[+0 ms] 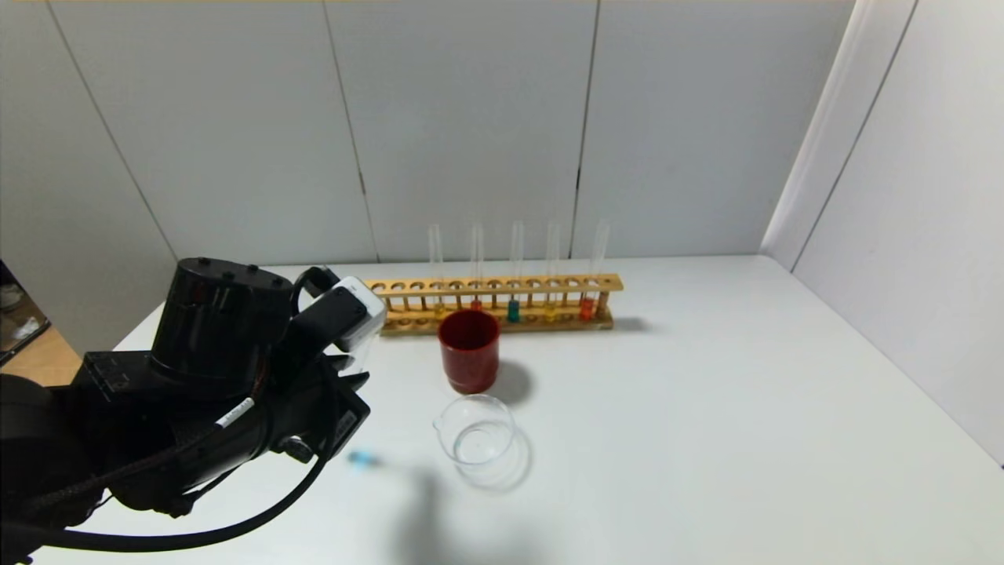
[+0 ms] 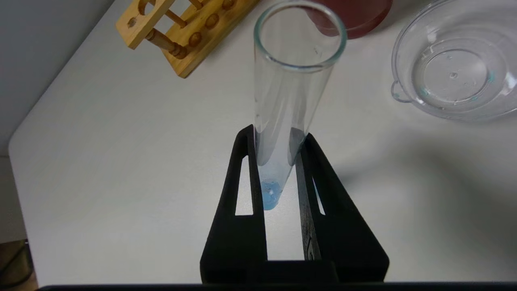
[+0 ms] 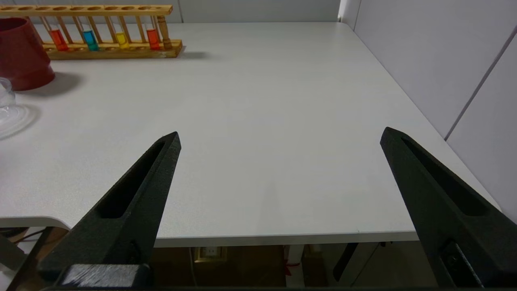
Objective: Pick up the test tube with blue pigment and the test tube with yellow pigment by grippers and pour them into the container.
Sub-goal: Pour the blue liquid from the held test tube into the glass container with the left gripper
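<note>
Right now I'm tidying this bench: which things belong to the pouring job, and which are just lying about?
In the job:
- blue tube, gripped in the left hand
- yellow tube in the rack
- glass beaker
- right hand, open, idle

Lying about:
- red cup
- orange and red tubes

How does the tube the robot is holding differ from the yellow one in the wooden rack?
The test tube with blue pigment is clamped in the left gripper above the table; the test tube with yellow pigment stands upright in the rack, untouched. The held tube has a small blue pool at its bottom; the racked one holds yellow liquid. Both are thin clear glass tubes.
</note>
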`<state>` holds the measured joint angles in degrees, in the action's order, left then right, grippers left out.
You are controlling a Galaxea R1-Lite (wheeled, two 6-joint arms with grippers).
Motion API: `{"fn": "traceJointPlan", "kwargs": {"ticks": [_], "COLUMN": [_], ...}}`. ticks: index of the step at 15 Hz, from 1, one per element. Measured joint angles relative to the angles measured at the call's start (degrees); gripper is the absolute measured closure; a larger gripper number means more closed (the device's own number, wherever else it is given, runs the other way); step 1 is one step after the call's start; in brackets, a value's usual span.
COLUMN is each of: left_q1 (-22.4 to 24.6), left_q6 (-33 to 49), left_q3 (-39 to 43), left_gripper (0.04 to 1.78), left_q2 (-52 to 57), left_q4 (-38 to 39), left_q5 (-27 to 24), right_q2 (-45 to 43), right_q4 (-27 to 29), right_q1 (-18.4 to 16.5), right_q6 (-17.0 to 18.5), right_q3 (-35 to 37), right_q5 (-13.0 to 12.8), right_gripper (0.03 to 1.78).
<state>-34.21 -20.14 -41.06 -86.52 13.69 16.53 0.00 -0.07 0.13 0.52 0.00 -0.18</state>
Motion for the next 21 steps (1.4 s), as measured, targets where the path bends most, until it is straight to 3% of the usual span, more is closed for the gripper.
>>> {"fn": "traceJointPlan", "kwargs": {"ticks": [2,14,21], "left_q1": [-0.1,-1.5,-3.3], "left_q6": [-2.6,-14.1,-19.9], "left_q3": [-0.2,-3.0,-5.0], "left_gripper": [1.55,1.55,1.55], "left_q2": [-1.1,-5.1,-7.8], "left_q4": [0.0,-0.6,-0.2], "left_q5": [2.6,5.2,9.8], "right_q2": [0.0,0.0,0.0], "right_q4": [0.0,0.0,0.0], "right_q1": [0.0,0.0,0.0], "right_q6": [0.0,0.0,0.0], "right_q3": [0.0,0.0,0.0], "right_q5": [0.0,0.0,0.0], "right_gripper": [0.08,0.08,0.08]}}
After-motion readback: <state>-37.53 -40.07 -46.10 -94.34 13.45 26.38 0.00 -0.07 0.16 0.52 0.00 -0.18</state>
